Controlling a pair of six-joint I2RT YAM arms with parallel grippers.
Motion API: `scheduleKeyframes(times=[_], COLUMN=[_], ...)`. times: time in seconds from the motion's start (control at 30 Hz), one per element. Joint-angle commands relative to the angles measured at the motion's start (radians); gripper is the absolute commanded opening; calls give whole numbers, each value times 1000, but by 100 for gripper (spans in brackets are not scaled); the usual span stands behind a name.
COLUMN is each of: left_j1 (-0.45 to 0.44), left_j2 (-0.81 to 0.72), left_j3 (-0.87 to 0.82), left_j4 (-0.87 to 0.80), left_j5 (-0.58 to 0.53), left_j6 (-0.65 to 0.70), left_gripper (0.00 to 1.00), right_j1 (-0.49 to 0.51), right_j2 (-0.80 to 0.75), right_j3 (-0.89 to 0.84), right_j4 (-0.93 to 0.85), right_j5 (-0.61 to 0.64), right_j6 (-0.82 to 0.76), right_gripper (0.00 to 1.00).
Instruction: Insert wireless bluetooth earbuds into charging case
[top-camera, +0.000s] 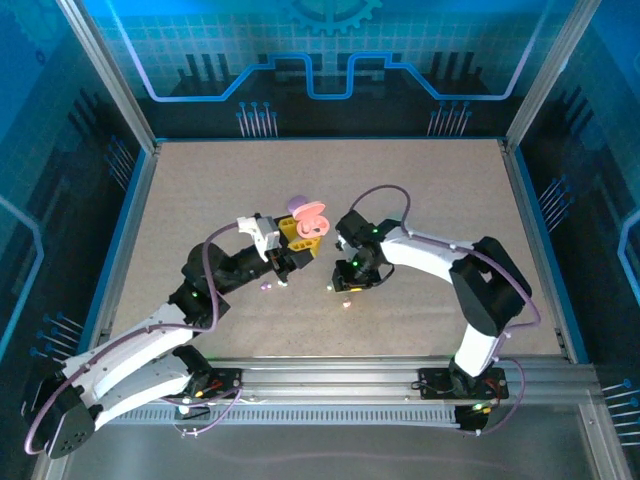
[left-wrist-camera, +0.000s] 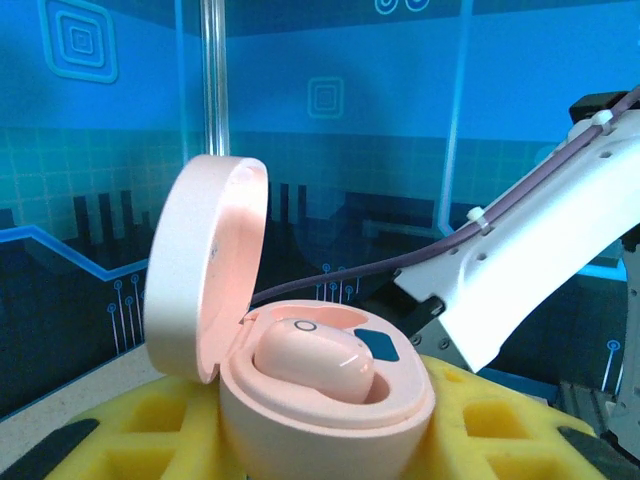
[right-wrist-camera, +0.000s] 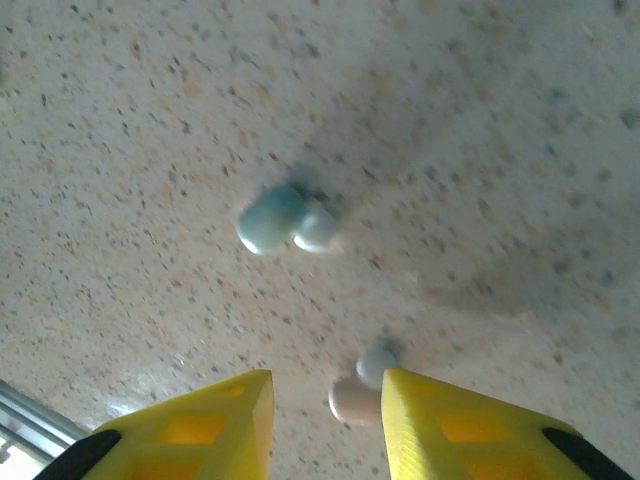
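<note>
The left claw (top-camera: 305, 232) is up off the bench (top-camera: 200, 200), a touch left of the middle. It is drawn in narrow and clamped on the pink case (left-wrist-camera: 330, 420), whose body sits wedged between the yellow fingers (left-wrist-camera: 150, 435). The lid (left-wrist-camera: 205, 270) stands swung open to the left. One pink earbud (left-wrist-camera: 315, 360) lies seated inside, with a small ring mark (left-wrist-camera: 303, 325) on its top. The socket next to it shows a teal patch (left-wrist-camera: 377, 345). A purple case (top-camera: 296, 204) peeks out just behind, on the far side; whether the two cases touch cannot be told.

Over to the right claw (right-wrist-camera: 326, 390): it points down at the bench just right of the middle, jaws parted a moderate way and gripping nothing. A second pink earbud (right-wrist-camera: 352, 402) lies on the speckled surface below the fingertips. It is partly hidden by the finger on the right of the wrist view but touches neither. A mint earbud (right-wrist-camera: 272, 220) lies farther out, apart from both fingers.

As for room, the two claws are near each other, with the right arm's white link (left-wrist-camera: 520, 260) crossing close behind the open case. Everything sits in the middle strip, clear of the rail (top-camera: 330, 375) at the near edge. A tiny purple earbud (top-camera: 265, 288) lies on the bench below the left claw. Open surface runs on to the far edge and both far corners.
</note>
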Motion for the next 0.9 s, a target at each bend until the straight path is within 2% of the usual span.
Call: scheduleKeyframes(times=[0.0,0.27,0.87], left_j1=[-5,-6,-6], left_j2=[-18,-29,-15], left_j3=[-10,-16,-18], left_j4=[1,-12,-4], left_j5=[-21,-27,-27], left_j6=[22,26,23], left_gripper=[32,32,32], right_j1=[25,38,36], right_j2=[52,116,130], right_j3=[59,89,72], right_j4=[-22,-37,-67], right_j5=[-17,-23,7], right_j6=[-55,-70,-97], right_gripper=[36,36,36])
